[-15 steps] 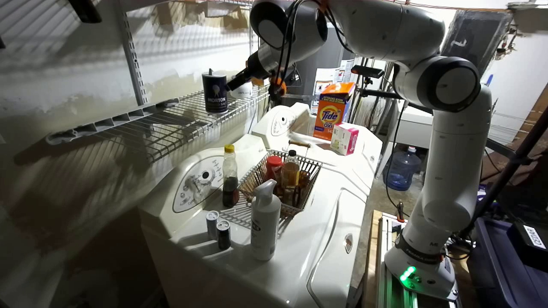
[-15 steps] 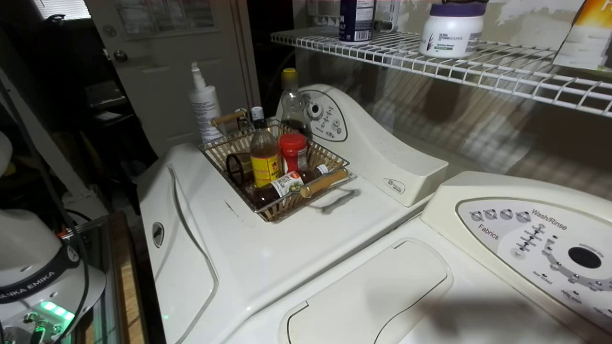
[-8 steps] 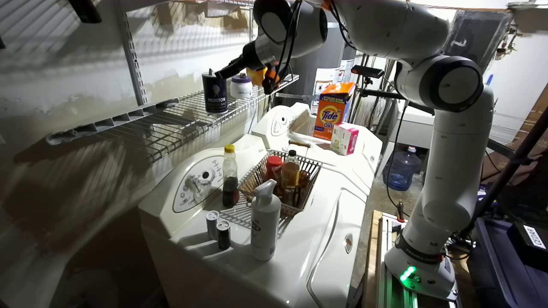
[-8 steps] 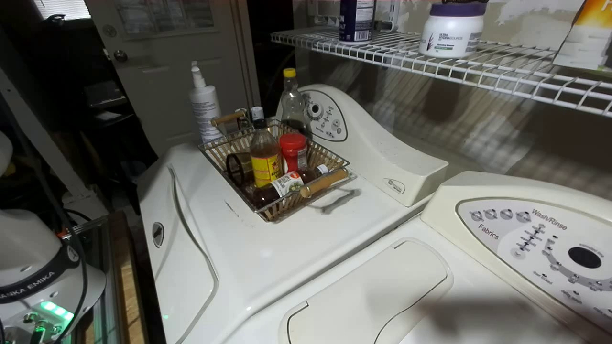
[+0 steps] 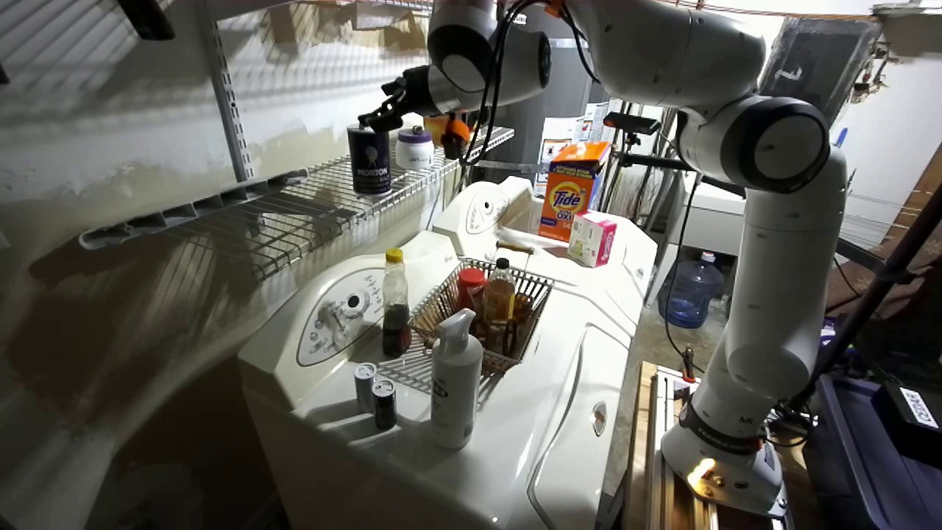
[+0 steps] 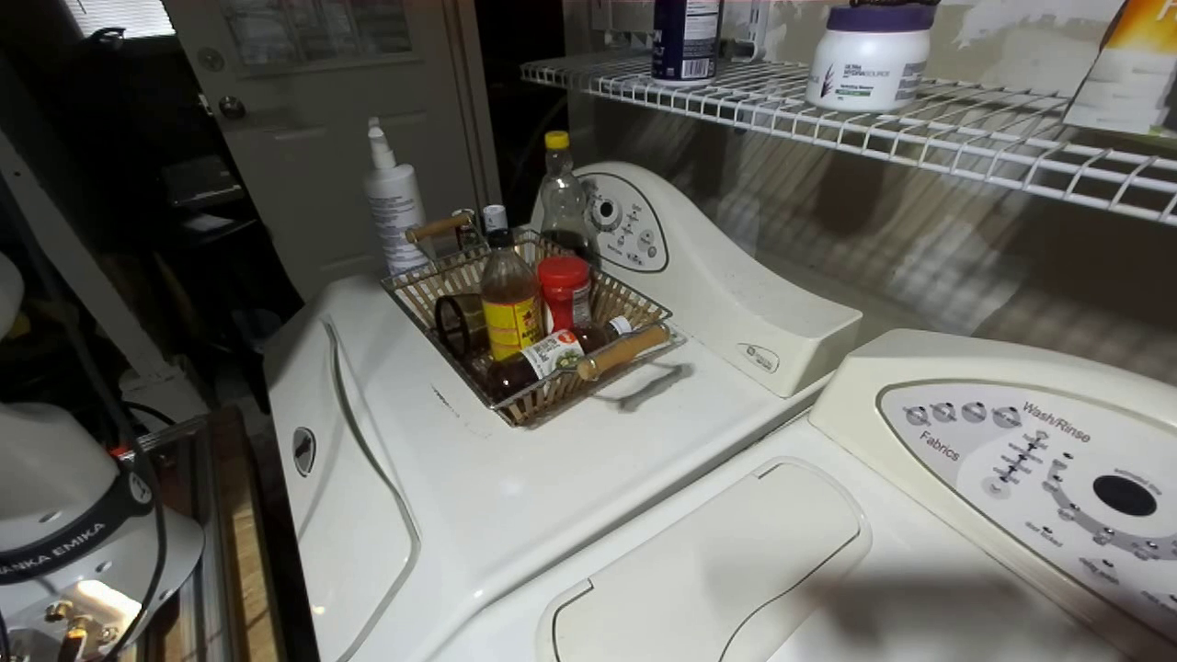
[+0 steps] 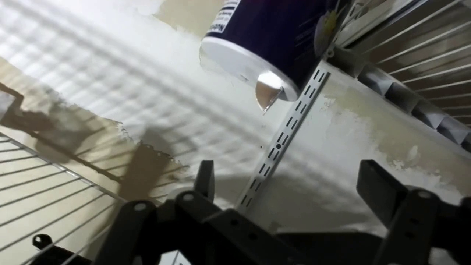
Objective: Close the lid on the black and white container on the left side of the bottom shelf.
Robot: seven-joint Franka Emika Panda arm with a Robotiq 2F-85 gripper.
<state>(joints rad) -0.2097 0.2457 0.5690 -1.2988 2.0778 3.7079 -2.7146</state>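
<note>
The black and white container is a dark cylindrical salt tub (image 5: 369, 163) with a white top, upright on the bottom shelf (image 5: 324, 213). In the other exterior view only its lower part (image 6: 685, 41) shows. In the wrist view, which stands upside down, the tub (image 7: 272, 33) is near the top edge. Its lid is a small shiny metal spout flap (image 7: 268, 94) standing raised at the edge of the white top. My gripper (image 5: 378, 107) is just above the tub's top in an exterior view. In the wrist view the gripper (image 7: 287, 165) is wide open, empty and apart from the tub.
A white jar with a purple lid (image 5: 414, 149) stands beside the tub. An orange package (image 6: 1126, 69) is farther along the shelf. A grey slotted strip (image 5: 199, 210) lies at the wall. An upper wire shelf (image 7: 55, 184) shows in the wrist view. Bottles and a basket (image 5: 530, 316) stand below.
My gripper has risen from beside the tub to above its top, and has turned so its fingers show spread. The white jar is now in full view. The base light has gone from green to yellowish.
</note>
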